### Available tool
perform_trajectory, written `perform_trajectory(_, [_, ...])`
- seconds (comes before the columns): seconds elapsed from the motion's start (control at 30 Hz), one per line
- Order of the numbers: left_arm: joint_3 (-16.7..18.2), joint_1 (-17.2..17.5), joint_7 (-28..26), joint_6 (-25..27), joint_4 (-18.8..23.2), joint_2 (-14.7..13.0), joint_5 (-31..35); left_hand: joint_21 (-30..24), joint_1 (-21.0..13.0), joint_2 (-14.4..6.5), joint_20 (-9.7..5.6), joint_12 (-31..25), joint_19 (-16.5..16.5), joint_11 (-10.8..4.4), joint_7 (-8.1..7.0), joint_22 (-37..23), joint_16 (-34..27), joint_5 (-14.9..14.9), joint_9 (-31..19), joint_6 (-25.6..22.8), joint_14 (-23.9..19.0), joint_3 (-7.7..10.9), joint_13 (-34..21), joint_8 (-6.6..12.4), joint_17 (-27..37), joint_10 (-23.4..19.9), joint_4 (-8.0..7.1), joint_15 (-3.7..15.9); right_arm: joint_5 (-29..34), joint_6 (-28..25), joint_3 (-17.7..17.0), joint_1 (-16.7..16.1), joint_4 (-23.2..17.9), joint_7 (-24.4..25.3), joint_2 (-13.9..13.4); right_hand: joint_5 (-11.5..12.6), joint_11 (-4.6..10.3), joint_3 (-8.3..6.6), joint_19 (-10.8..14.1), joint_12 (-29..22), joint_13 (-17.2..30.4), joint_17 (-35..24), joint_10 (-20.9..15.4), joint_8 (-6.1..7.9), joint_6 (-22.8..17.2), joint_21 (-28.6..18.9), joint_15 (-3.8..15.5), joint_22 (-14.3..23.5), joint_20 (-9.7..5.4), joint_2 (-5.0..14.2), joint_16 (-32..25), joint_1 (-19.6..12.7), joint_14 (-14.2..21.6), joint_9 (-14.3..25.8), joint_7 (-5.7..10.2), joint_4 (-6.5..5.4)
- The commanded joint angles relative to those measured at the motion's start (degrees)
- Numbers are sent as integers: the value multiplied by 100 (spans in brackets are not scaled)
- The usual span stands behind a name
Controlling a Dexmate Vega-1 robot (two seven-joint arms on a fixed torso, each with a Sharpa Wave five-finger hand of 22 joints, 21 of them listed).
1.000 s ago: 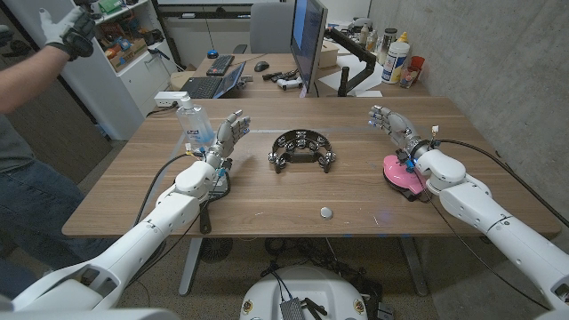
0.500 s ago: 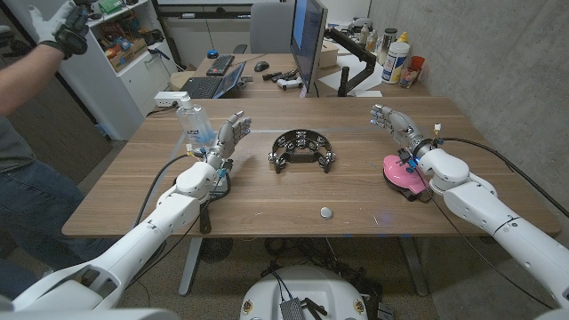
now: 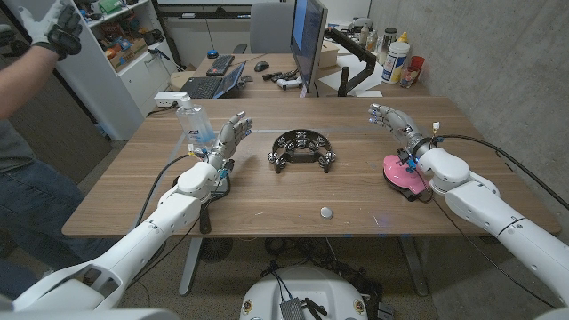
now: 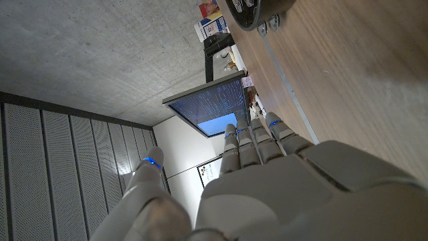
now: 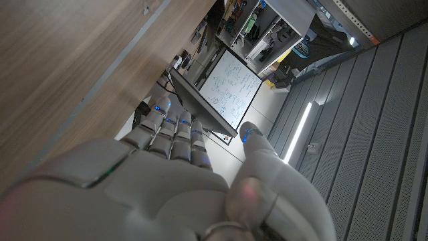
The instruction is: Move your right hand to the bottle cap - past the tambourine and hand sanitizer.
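Note:
A small silver bottle cap lies near the table's front edge, in the middle. The black tambourine sits behind it at the table's centre; its rim also shows in the left wrist view. The clear hand sanitizer bottle stands at the far left. My right hand is raised at the right side, fingers apart, holding nothing, well away from the cap. My left hand stands beside the sanitizer, fingers spread and empty. Each wrist view looks along the palm of its own hand.
A pink object lies on the table under my right wrist. Behind the table stand a monitor, a laptop and bottles. A person's gloved hand is raised at the far left.
My right hand has barely shifted, drifting slightly. The person's gloved hand at the far left has moved up and left. My left hand stays in place.

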State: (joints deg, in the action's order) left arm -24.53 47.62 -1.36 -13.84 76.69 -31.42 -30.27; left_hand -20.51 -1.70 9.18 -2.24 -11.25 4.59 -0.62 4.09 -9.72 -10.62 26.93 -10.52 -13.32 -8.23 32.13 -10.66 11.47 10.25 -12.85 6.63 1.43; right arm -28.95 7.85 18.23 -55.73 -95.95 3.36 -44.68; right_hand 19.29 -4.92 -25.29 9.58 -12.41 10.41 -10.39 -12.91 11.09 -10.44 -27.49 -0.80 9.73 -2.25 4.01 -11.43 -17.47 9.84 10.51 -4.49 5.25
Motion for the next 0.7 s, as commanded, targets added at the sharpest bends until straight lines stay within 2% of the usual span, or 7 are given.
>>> perform_trajectory(0.03, [-3, -12, 1, 2, 68, -13, 23, 30, -34, -18, -291, -13, 51, 10, 4, -30, -30, 27, -34, -38, -11, -22, -11, 23, 14, 16, 3, -54, 183, 51, 4, -149, -277, 80, -69, 28, 24, -11, 19, -36, 19, -1, -60, 45, -46, 32, 1, 28, -118, -54, 17, -30, 42, 14, 47, 64])
perform_trajectory(0.7, [19, 39, 63, 11, 117, -92, 2, 83, -43, -35, -225, -11, 59, 50, 26, -34, -28, 53, -36, -71, -1, -64, -11, 27, 15, 34, 8, -85, 401, -183, 51, -149, -611, 156, -138, 74, 123, -41, -9, -46, 24, 1, -142, 88, -249, 142, -30, 33, -80, -85, 57, -129, 29, 12, 407, 177])
